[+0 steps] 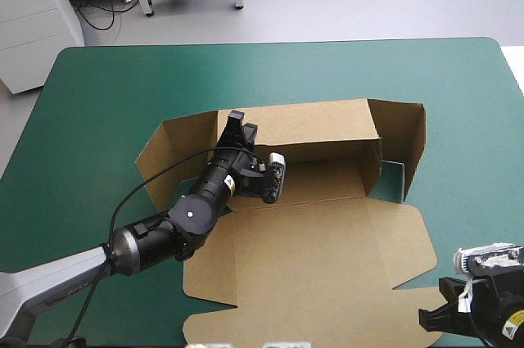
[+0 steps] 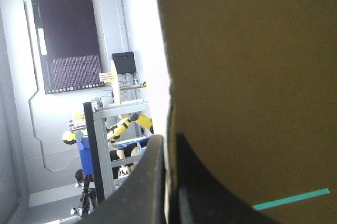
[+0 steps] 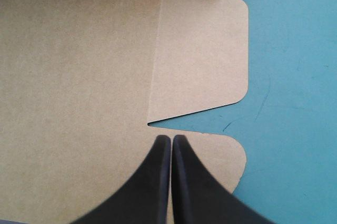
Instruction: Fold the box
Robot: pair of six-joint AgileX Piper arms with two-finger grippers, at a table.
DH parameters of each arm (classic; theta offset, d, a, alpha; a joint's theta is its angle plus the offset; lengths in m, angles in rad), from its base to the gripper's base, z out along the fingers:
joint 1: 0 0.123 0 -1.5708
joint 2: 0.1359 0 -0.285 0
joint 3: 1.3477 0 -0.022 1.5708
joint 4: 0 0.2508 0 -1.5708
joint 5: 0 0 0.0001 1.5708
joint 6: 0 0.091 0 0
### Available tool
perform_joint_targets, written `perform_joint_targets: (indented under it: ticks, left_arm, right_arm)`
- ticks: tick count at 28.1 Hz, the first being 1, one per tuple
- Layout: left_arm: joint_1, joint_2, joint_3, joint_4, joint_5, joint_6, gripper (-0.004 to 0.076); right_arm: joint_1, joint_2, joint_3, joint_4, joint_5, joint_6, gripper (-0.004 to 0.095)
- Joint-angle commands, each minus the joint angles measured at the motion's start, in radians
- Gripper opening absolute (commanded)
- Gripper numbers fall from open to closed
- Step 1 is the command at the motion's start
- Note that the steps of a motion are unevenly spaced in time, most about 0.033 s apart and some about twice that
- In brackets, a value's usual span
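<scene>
The brown box sits mid-bench as a half-formed tray. Its far wall and right wall stand, and the lid lies flat toward me. My left end effector is pinched on the far wall's top edge with the board between its fingers, I judge to steady that wall for tucking. My right end effector is closed on nothing and waits by the lid's corner flap, out of the way.

Teal-green cover (whole tabletop)
</scene>
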Motion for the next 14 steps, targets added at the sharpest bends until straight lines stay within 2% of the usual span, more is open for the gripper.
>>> perform_joint_targets:
  ticks: [1, 10, 14]
  left_arm:
    - [-0.005, -0.027, -0.027, 0.07, 0.011, -0.016, -0.0032]
    - [-0.103, -0.027, -0.027, 0.068, 0.234, -0.058, -0.0032]
    - [-0.189, -0.012, -0.027, 0.065, 0.365, -0.168, -0.0032]
  right_arm:
    - [-0.005, 0.013, -0.023, 0.007, -0.054, 0.008, -0.0008]
    - [-0.005, 0.013, -0.023, 0.007, -0.054, 0.009, -0.0008]
    - [-0.005, 0.013, -0.023, 0.007, -0.054, 0.009, -0.0008]
